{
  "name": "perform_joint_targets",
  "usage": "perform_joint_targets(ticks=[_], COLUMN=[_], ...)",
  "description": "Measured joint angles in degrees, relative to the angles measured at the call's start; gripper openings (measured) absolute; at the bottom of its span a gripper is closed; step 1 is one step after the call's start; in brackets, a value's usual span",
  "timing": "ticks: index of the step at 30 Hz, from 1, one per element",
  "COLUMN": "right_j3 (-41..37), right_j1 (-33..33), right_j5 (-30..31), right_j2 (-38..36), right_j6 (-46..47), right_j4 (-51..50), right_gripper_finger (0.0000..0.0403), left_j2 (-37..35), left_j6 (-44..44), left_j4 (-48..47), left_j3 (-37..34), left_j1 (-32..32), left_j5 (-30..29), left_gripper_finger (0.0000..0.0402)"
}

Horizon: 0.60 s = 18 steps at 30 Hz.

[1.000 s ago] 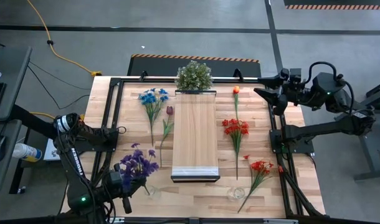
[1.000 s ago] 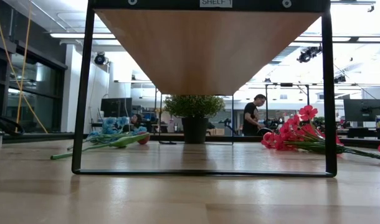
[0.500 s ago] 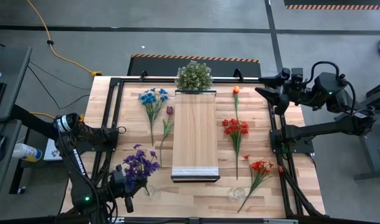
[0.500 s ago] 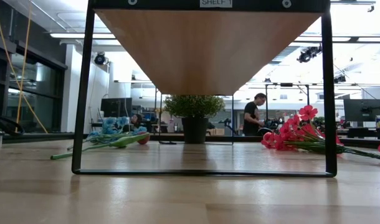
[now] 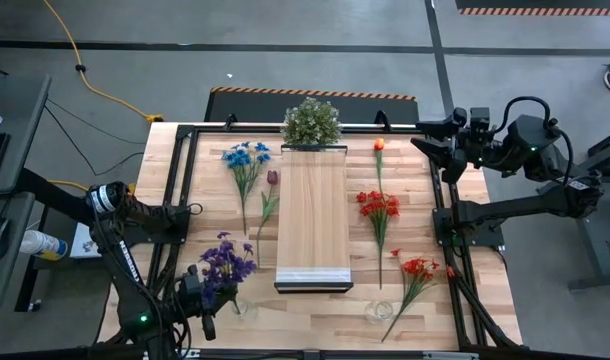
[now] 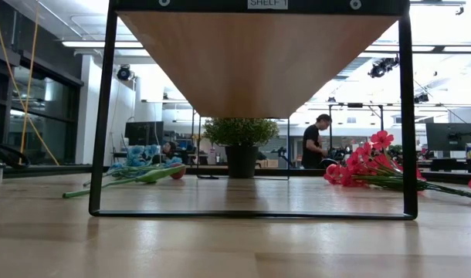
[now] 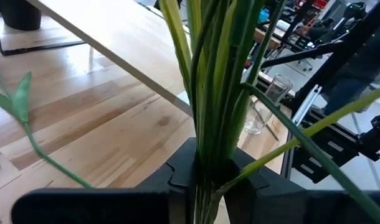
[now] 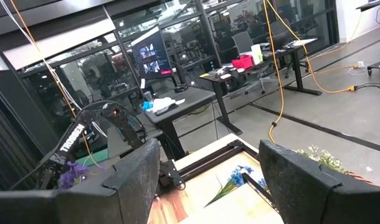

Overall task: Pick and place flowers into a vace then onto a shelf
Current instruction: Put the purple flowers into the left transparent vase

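Left wrist view showed us the left gripper [image 7: 212, 177] clamped on the purple flowers' [image 5: 225, 264] green stems, their blooms cut off above, near the table's front-left corner beside a glass vase [image 5: 244, 307]. Raised at the far right corner, the right gripper [image 5: 437, 146] stood open and empty.

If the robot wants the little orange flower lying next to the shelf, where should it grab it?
Probably on the thin green stem, around its middle, coming straight down from above. The orange flower lies flat on the table with its bloom pointing to the far edge, so the stem is bare and narrow enough for a gripper, and the soft bloom stays unsquashed. The right gripper is nearest.
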Motion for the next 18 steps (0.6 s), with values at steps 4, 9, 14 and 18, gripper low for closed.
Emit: perform_joint_targets(ticks=[4,9,14,18], right_j3=[0.0,0.0,0.0,0.0], right_j1=[0.0,-0.02,-0.02,-0.01], right_j5=[0.02,0.01,0.01,0.02], right_j2=[0.0,0.0,0.0,0.0], right_j6=[0.0,0.0,0.01,0.01], right_j4=[0.0,0.04,0.07,0.09], right_gripper_finger=[0.0262,0.0262,0.0262,0.0262], left_j2=[0.01,0.01,0.01,0.01], left_j6=[0.0,0.0,0.0,0.48], left_j4=[1.04,1.16,1.58,2.02], left_j3=[-0.43,-0.43,-0.43,-0.43], left_j1=[-0.02,0.0,0.0,0.0], left_j5=[0.02,0.17,2.84,4.49], left_gripper_finger=[0.0097,0.0097,0.0097,0.0097])
